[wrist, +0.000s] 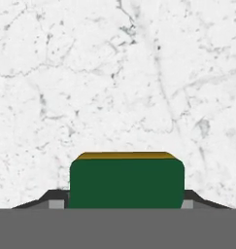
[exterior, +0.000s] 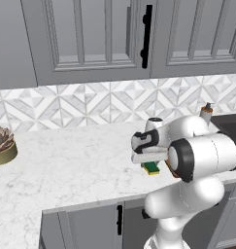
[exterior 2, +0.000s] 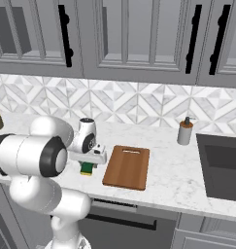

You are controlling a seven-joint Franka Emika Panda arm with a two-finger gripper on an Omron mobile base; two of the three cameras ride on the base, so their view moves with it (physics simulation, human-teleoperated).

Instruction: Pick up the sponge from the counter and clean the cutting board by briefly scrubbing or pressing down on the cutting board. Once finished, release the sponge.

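gripper [wrist: 125,206] is sitting low over the counter [exterior: 66,170] with its fingertips [wrist: 56,203] flanking the sponge [wrist: 126,182] on both sides; in the hand view the dark tips are pressing right up against the green block's edges, so it is reading as closing on or already pinching the sponge, but i cannot tell if the grip is fully seated. the sponge is lying on the marble near the front edge, just left of the cutting board [exterior 2: 127,167] and apart from it, green side up with the yellow base peeking at the far edge. risks from here: the tips are catching only the near end of the block, so it could be pivoting or slipping out on the lift; a soft block could be squashing and popping loose if squeezed off-centre; the hand is riding so low that the tips could be dragging on the counter; and on the move right, a low carry could be snagging the board's rim. also the board is lying close to the counter's front edge, so hard scrubbing could be shoving it. hard to see: in both base views the hand itself is covering part of the sponge; the finger contact itself is being cut off at the bottom of the hand view. soap bottle [exterior 2: 185,131] is standing far right by the sink [exterior 2: 221,165], well clear.
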